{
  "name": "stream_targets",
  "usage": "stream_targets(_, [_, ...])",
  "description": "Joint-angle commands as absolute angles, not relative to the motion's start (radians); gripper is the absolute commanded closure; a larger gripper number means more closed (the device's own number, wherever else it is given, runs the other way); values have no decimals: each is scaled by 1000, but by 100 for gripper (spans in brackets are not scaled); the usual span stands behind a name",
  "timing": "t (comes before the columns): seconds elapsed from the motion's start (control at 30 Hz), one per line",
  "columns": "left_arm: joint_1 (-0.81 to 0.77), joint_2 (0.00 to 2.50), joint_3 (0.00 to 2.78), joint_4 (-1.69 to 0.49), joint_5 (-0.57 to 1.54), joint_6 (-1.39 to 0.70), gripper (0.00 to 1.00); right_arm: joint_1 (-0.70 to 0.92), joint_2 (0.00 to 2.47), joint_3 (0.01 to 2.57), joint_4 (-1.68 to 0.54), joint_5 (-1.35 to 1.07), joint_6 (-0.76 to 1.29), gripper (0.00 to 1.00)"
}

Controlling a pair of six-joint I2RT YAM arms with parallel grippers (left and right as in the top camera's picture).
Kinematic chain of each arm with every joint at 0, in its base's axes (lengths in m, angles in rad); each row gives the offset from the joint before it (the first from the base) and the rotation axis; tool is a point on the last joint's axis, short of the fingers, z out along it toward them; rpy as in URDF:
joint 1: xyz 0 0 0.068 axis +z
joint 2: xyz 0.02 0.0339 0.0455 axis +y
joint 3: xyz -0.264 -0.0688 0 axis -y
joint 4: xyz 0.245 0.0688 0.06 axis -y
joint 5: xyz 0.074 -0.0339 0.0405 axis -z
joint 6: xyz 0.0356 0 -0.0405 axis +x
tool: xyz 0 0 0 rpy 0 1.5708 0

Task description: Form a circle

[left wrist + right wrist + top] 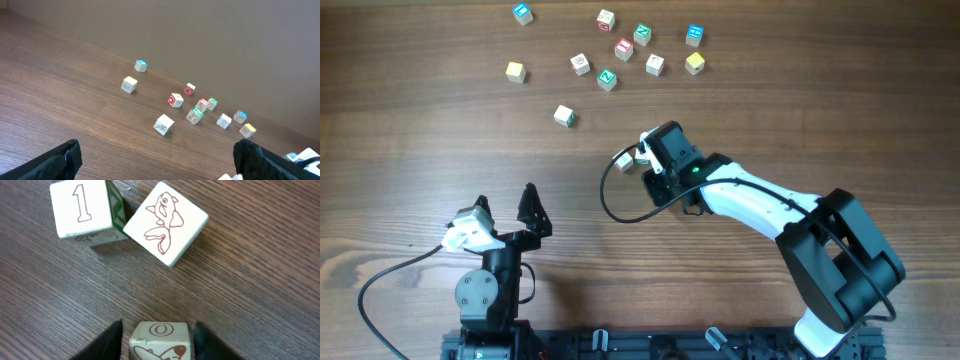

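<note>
The right tool (157, 326) reaches toward the middle of the counter (420, 130). Its two dark fingers sit close on either side of a cube marked O (160, 340), but whether they pinch it cannot be told. Just ahead lie a cube marked 1 (82, 207) and a fish cube (165, 222), the fish cube's corner against the other's green side. The circle (623, 48) lies at the far edge, near the centre, as a loose cluster of whitish cubes, not a tight ring. A lone cube (564, 116) lies between the cluster and the arms. The left tool (505, 200) rests near the front, fingers wide apart and holding nothing.
</note>
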State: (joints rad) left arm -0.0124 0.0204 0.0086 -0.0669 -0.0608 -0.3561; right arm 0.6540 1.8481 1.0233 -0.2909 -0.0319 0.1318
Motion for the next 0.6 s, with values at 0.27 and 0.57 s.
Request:
stream_targets(0.27, [-18,16,6,-68,-57,-344,0,653,1868,1017,-435,-33,132,38])
stream_targets(0.57, [-18,16,6,-68,-57,-344,0,653,1868,1017,-411,22,133,71])
